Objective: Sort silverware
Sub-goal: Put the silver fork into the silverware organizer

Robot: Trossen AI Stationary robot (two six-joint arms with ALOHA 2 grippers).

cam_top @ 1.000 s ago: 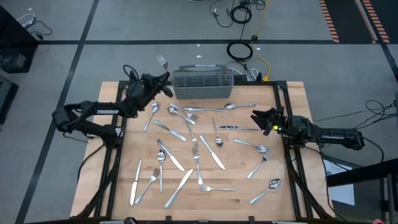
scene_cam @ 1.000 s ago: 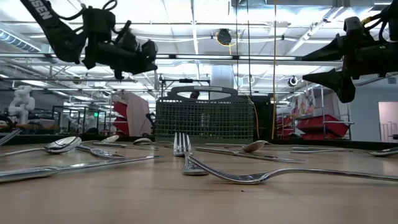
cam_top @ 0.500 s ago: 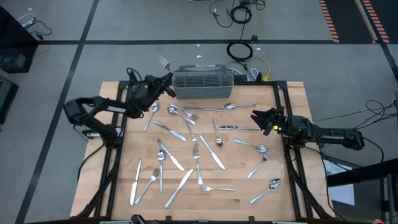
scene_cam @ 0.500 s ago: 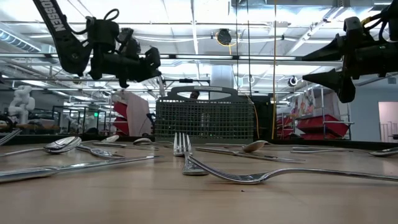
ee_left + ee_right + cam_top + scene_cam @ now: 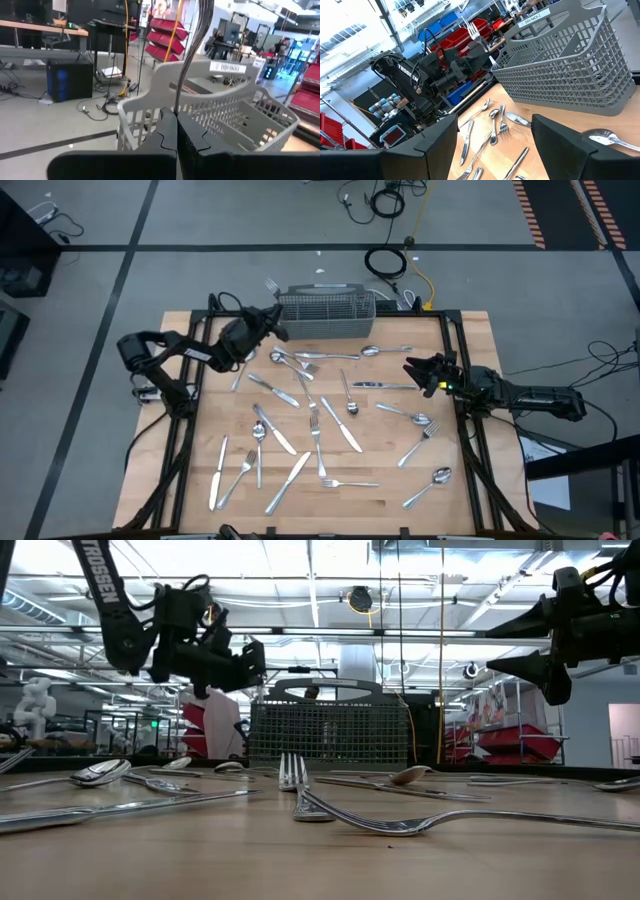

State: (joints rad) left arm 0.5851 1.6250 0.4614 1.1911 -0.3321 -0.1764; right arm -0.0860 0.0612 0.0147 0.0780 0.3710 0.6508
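wooden table (image 5: pixel 470 480) strewn with silverware (image 5: pixel 300 420); left gripper (image 5: pixel 272 315) clamps a fork (image 5: pixel 270 284), right gripper (image 5: pixel 412 372) agape.

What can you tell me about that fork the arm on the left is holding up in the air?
The fork is slim, shiny, silver-coloured metal. The left end effector is shut on its handle, holding it off the table with its tines up, seen in the right wrist view. It hangs beside the left end of the grey mesh basket, not inside it. From the left wrist camera the handle rises as a dark curved strip from the closed fingers. Nothing else touches it.
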